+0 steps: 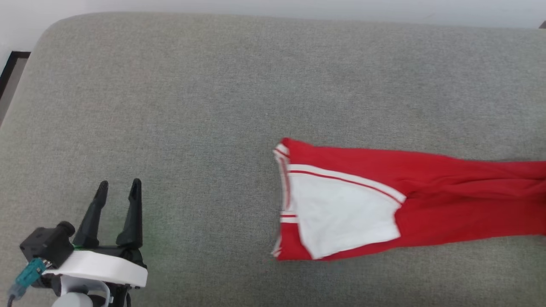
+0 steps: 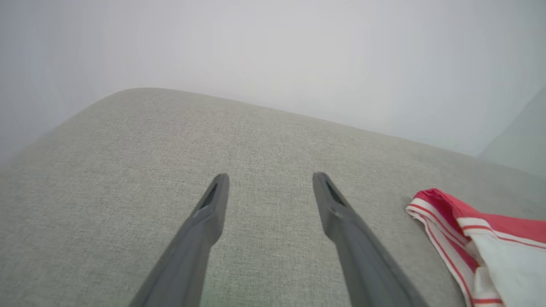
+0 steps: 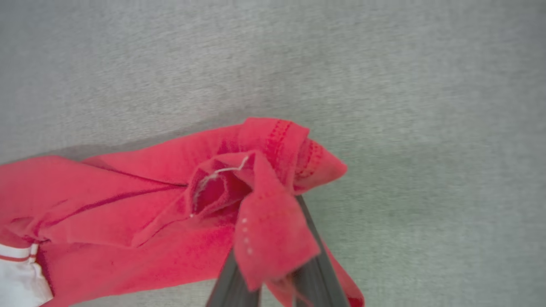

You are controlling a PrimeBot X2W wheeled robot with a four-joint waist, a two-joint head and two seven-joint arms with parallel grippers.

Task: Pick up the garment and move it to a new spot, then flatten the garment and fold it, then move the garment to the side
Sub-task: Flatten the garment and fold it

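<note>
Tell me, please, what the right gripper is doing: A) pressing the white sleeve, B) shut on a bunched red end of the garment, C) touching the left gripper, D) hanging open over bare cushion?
B: the right gripper has its fingers together, with the red hem of the garment bunched around them.

Red garment [image 1: 448, 192], white sleeve [image 1: 341, 213], red-striped trim [image 1: 284, 183].

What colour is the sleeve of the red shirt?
The sleeve is white, with a thin red stripe along its upper edge. The head view shows it best.
</note>
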